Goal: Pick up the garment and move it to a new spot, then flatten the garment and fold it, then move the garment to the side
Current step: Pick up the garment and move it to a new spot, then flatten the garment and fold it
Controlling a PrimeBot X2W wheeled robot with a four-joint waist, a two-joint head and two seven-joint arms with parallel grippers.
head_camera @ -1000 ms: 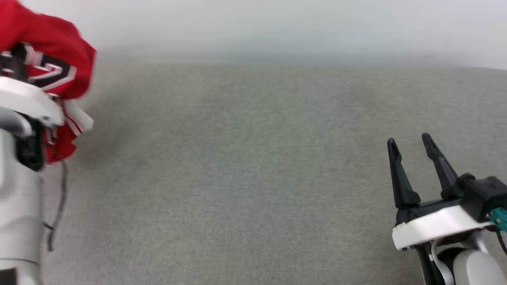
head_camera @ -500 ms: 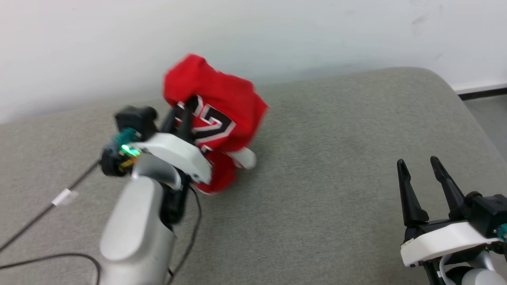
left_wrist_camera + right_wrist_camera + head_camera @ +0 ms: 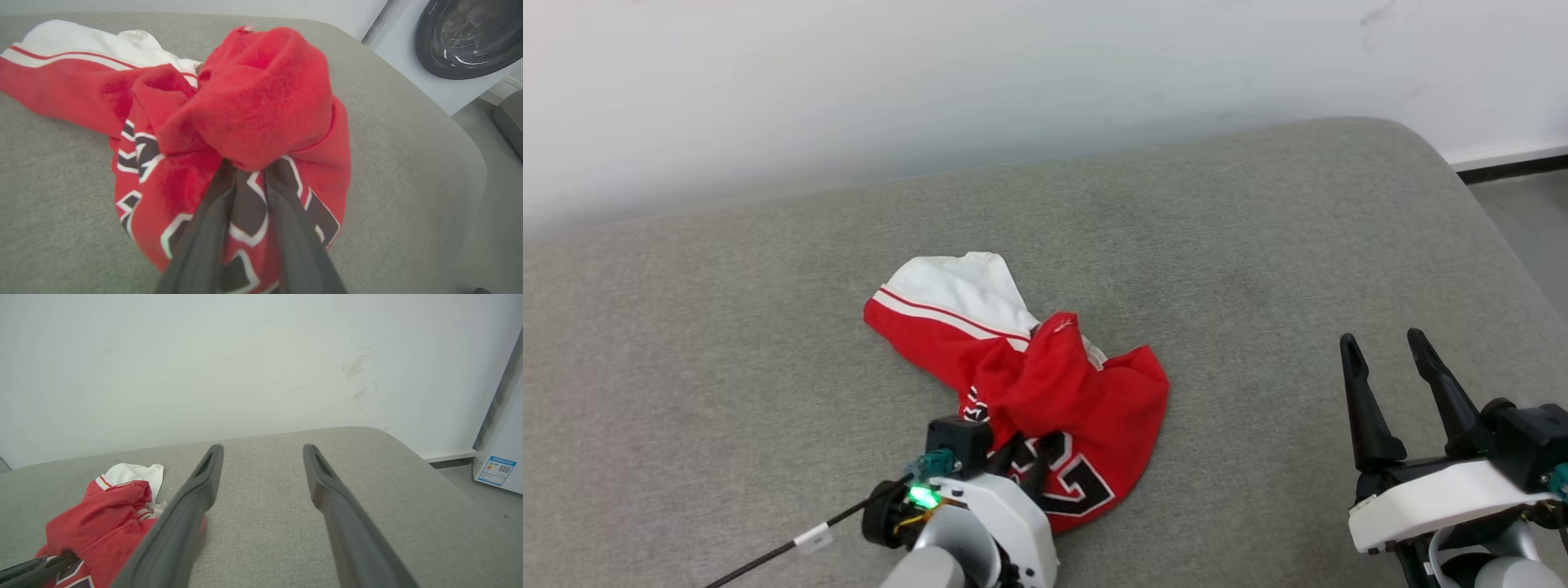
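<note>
The garment (image 3: 1086,392) lies crumpled at lower centre of the head view on a grey cushion (image 3: 1258,245). It is red, with a white, red-striped sleeve spread toward upper left and black, white-edged numerals nearest the camera. The left gripper (image 3: 249,173) is letting go of a red fold. The right gripper (image 3: 1382,341), lower right, has its jaws apart and stands well clear. The left wrist view shows a washer door (image 3: 461,36) at upper right; its contents cannot be made out.

I see the crumpled red T-shirt (image 3: 1054,392), one white sleeve outward, lying on the grey fabric cushion (image 3: 1258,245). My left gripper (image 3: 1025,459) is letting go of its middle; my right gripper (image 3: 1380,339) stands spread, well apart.
</note>
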